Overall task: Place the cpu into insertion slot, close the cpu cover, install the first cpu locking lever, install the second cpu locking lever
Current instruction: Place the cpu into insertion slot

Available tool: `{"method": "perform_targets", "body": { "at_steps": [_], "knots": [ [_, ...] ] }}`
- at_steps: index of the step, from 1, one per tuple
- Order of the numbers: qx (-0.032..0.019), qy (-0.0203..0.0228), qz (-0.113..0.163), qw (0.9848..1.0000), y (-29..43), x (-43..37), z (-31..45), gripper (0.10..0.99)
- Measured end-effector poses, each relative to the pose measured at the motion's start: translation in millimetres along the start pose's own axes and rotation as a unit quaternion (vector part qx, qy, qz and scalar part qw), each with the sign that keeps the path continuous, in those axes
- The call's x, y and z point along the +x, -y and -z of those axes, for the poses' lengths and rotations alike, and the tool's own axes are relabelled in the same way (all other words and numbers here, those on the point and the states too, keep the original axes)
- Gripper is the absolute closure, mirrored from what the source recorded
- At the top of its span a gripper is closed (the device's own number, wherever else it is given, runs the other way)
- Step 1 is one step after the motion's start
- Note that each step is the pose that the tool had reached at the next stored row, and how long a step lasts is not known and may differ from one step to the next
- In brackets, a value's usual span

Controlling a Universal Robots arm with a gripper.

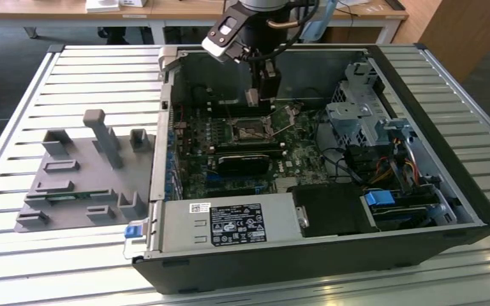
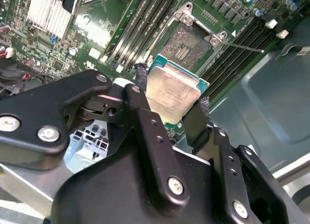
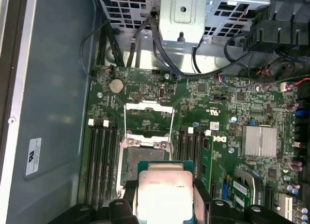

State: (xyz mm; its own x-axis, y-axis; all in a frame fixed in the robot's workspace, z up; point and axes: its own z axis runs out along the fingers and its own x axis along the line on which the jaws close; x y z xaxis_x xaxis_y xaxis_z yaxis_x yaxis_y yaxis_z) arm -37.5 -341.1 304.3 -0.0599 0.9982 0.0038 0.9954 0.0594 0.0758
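The jaws clamp the cpu (image 2: pixel 172 91) by two opposite edges, the chip flat between them, hovering near the bare insertion slot (image 2: pixel 188 44), whose cpu cover (image 3: pixel 147 116) is flipped open.

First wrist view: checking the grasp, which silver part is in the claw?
The cpu, the smooth flat square clamped in the claw. The finned heatsink sits on the board; the cover is an open frame by the slot.
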Motion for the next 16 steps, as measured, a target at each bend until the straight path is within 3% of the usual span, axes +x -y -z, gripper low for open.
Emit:
{"method": "perform_targets", "body": {
  "at_steps": [9, 16],
  "knots": [
    [0.0010, 0.0000, 0.000, 1.0000, 0.7, 0.0, -9.3, 0.545],
    [0.0017, 0.0002, -0.002, 1.0000, 1.1, 5.5, -18.1, 0.545]
  ]
}}
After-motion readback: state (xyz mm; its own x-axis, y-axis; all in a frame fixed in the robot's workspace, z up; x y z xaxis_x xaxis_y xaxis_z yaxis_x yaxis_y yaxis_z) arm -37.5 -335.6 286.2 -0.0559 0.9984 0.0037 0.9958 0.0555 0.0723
